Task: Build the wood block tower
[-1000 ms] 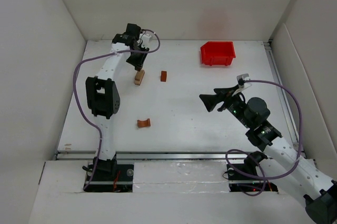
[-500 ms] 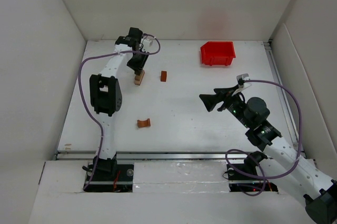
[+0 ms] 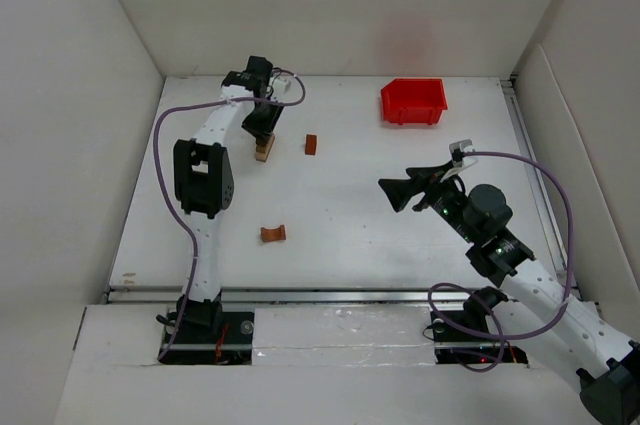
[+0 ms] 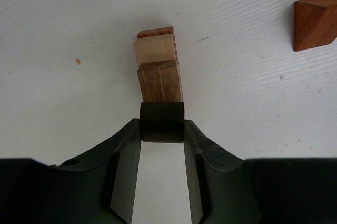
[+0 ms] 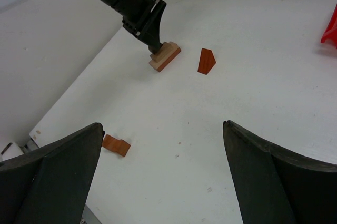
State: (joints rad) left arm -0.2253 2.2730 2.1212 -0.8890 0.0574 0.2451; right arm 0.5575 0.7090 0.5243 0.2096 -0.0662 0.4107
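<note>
I see a little wooden block tower [image 3: 264, 148] [image 4: 157, 60] [image 5: 164, 56]: red-brown, tan, dark brown on top. A red-brown wooden wedge [image 3: 311, 144] [image 4: 315, 21] [image 5: 206, 60] sits near it; a red-brown wooden arch [image 3: 273, 234] [image 5: 116, 145] lies well apart.

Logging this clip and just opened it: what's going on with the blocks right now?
The left pincer is down at the tower, closed on a dark block right at the top of its tan and reddish-brown layers. The right pincer hangs open well away from it, holding nothing. A reddish wedge and an arch piece lie loose, not yet stacked.
</note>
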